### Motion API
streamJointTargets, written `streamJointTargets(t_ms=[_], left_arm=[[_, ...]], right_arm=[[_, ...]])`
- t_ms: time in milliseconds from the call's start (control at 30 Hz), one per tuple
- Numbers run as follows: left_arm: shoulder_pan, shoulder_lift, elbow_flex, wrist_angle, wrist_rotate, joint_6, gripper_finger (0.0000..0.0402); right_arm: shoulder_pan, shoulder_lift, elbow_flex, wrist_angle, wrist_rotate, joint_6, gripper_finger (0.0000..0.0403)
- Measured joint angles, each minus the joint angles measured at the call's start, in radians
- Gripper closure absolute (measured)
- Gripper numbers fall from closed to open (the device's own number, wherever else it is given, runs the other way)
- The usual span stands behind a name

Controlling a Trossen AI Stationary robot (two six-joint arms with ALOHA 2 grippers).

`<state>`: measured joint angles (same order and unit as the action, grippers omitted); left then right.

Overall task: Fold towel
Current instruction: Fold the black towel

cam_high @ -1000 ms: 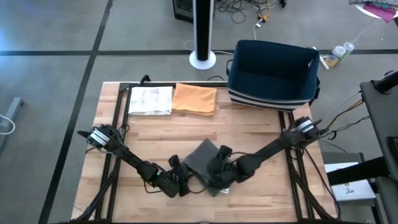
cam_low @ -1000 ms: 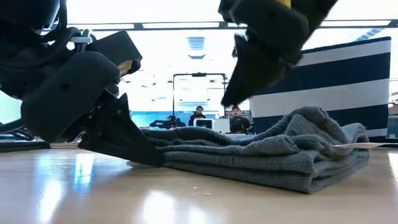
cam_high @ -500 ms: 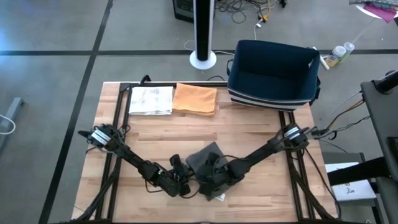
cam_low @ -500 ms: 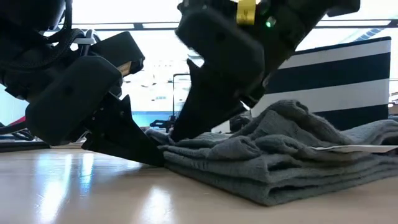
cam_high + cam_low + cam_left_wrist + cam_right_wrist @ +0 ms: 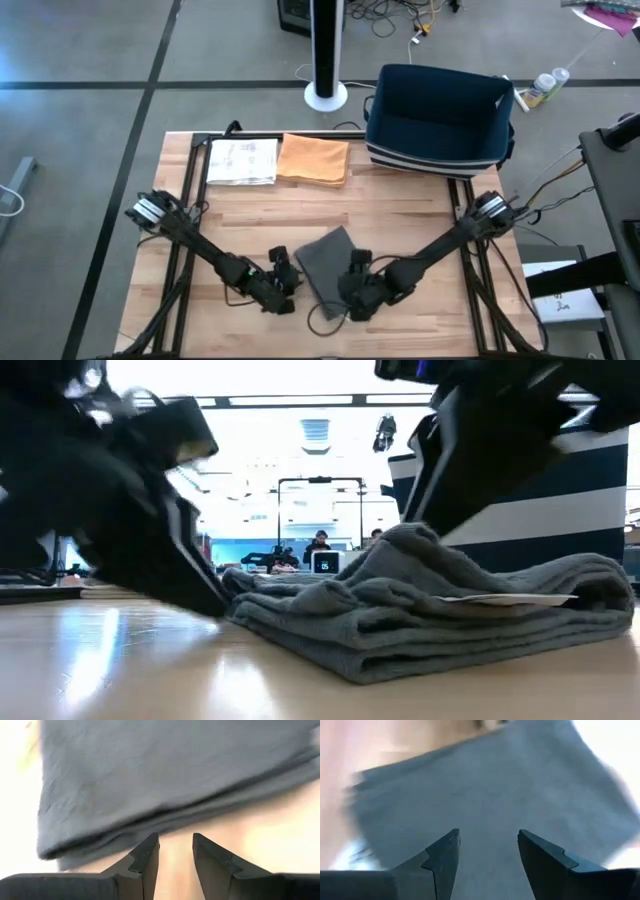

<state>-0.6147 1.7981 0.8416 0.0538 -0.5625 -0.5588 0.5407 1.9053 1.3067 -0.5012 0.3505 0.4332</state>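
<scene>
A grey towel [image 5: 322,262] lies folded in several layers on the wooden table, its bottom layer flat on the wood and its top rumpled into a hump [image 5: 420,545]. My left gripper [image 5: 290,276] stands by the towel's left edge, open, with bare wood between its fingers [image 5: 176,845] and the towel's folded edge [image 5: 150,820] just ahead. My right gripper [image 5: 347,290] hovers at the towel's near right side, open [image 5: 487,845], looking down on the grey cloth [image 5: 495,785] with nothing between its fingers.
A navy bin with white stripes [image 5: 440,115] stands at the far right. A folded orange cloth [image 5: 313,160] and a folded white cloth [image 5: 242,160] lie along the far edge. A white tag [image 5: 500,598] sticks out of the towel. People sit in the room behind [image 5: 320,542].
My left gripper has risen off the table beside the towel's left edge and rolled a little. My right gripper swept over the towel toward the table's left, then drew back toward the near right and rolled. The towel's top layer has been left more humped.
</scene>
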Motion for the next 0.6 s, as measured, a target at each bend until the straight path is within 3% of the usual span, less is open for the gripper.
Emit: streamJointTargets(t_ms=[200, 300, 467, 600], left_arm=[[-0.102, -0.039, 0.005, 0.042, 0.028, -0.16, 0.0297], [-0.137, 0.023, 0.038, 0.161, 0.008, -0.19, 0.0304], [-0.116, 0.178, 0.147, 0.17, 0.01, -0.191, 0.0314], [-0.078, 0.281, 0.226, 0.176, 0.034, -0.183, 0.0319]], right_arm=[[0.019, 0.016, -0.001, 0.131, -0.081, -0.12, 0.02], [0.031, 0.028, -0.001, 0.16, -0.096, -0.143, 0.0197], [0.051, 0.054, -0.002, 0.21, -0.174, -0.11, 0.0199], [0.066, 0.082, -0.002, 0.273, -0.095, -0.066, 0.0197]])
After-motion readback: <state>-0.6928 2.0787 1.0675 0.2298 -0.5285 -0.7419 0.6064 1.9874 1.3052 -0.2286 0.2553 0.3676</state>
